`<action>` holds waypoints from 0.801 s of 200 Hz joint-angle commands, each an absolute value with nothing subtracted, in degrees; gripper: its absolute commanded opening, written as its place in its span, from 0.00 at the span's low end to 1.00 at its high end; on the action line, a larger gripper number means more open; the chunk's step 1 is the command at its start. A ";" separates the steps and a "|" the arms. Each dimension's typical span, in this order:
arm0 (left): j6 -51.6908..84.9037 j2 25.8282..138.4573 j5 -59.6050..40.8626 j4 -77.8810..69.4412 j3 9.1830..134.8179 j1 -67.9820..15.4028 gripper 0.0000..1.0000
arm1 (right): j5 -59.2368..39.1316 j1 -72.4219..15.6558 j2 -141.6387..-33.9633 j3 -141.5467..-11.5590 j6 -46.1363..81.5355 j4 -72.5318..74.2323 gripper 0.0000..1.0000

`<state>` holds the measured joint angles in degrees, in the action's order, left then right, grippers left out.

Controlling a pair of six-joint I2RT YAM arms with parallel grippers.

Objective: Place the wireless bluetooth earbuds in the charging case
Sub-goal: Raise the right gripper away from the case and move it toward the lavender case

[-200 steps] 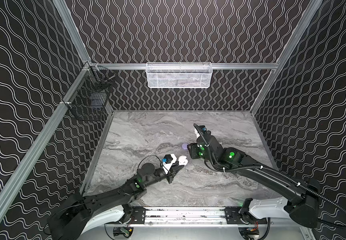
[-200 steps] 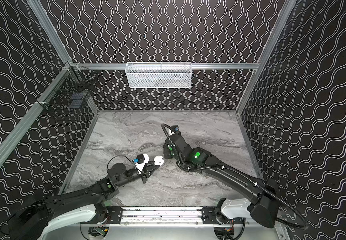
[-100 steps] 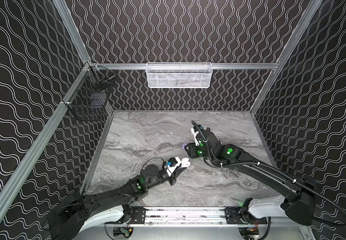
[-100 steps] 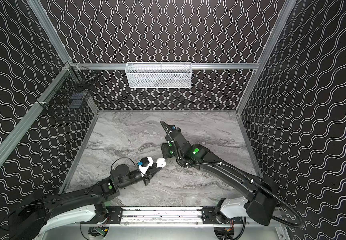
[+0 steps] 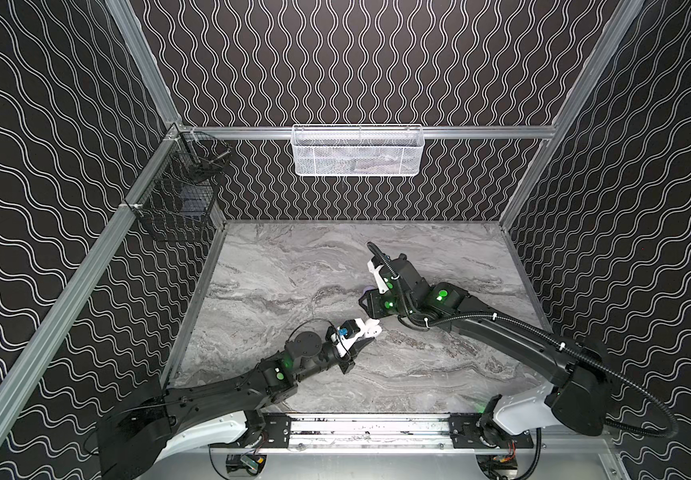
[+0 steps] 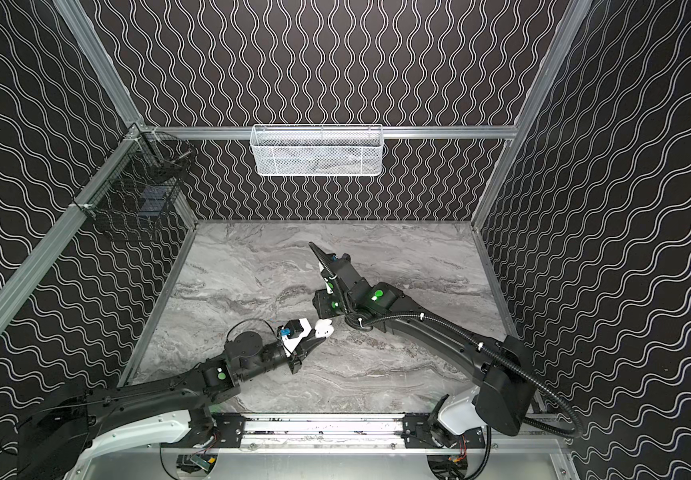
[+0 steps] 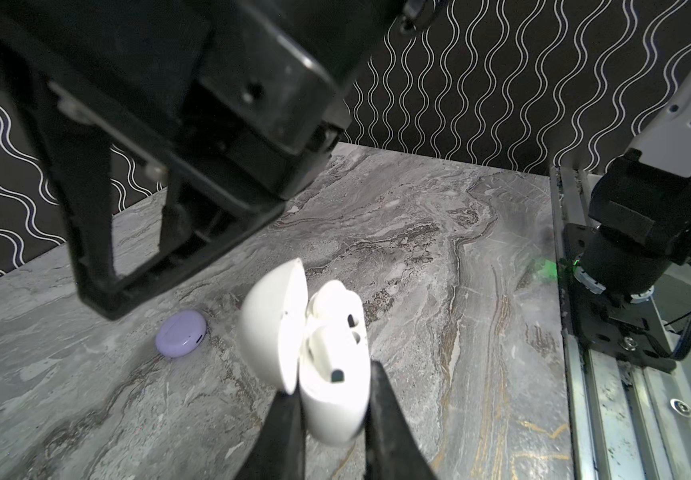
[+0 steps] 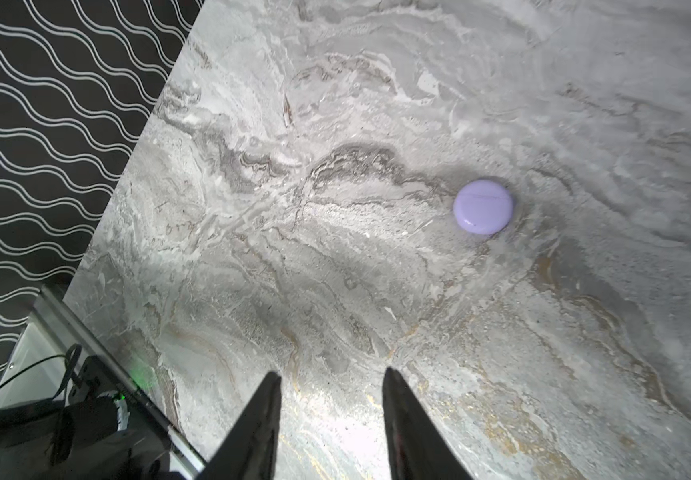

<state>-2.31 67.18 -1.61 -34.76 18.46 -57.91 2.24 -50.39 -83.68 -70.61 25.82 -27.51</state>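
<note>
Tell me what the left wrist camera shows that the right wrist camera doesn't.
Only the left wrist view shows the white charging case, lid open, clamped in the left gripper, with two white earbuds seated inside. Only the right wrist view looks straight between the fingers of the right gripper: open, holding nothing. Both show the closed lavender case lying on the marble table; the left wrist view also catches the right gripper from outside, blurred overhead.

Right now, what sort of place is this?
Probably a robot test cell rather than a home or shop. Patterned walls on an aluminium frame box in a marble-look table, and a left arm and a right arm are mounted on a rail at its front.
</note>
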 commanded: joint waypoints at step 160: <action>-3.57 67.04 0.47 -35.01 18.90 -58.18 0.00 | -2.39 -50.42 -83.84 -67.41 25.87 -25.80 0.42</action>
